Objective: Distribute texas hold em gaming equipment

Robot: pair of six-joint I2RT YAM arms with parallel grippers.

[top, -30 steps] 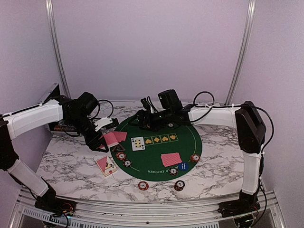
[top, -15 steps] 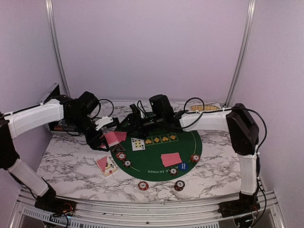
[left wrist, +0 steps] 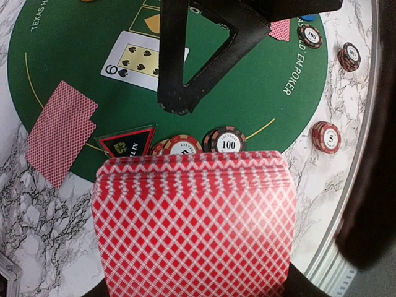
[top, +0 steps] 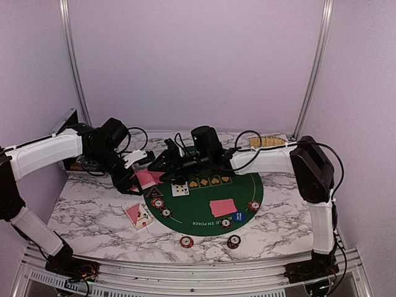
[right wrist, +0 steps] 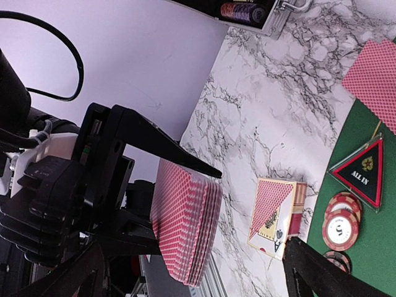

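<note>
Top view: the left arm reaches in from the left, its left claw (top: 132,181) clamped on the deck of red-backed cards (top: 146,179) over the counter (top: 86,210), at the left edge of the green mat (top: 204,207). The right arm folds across the mat, with the right claw (top: 162,164) spread apart just beside the deck.

Left wrist view: past the held deck lie a six of spades (left wrist: 145,60) and a chip (left wrist: 224,142) reading "100". The mat lettering reads "EM POKER".

Right wrist view: the triangular marker (right wrist: 362,170) reads "ALL IN".

Robot lab booth: aluminium posts (top: 72,62), plain lilac walls (top: 198,68).
</note>
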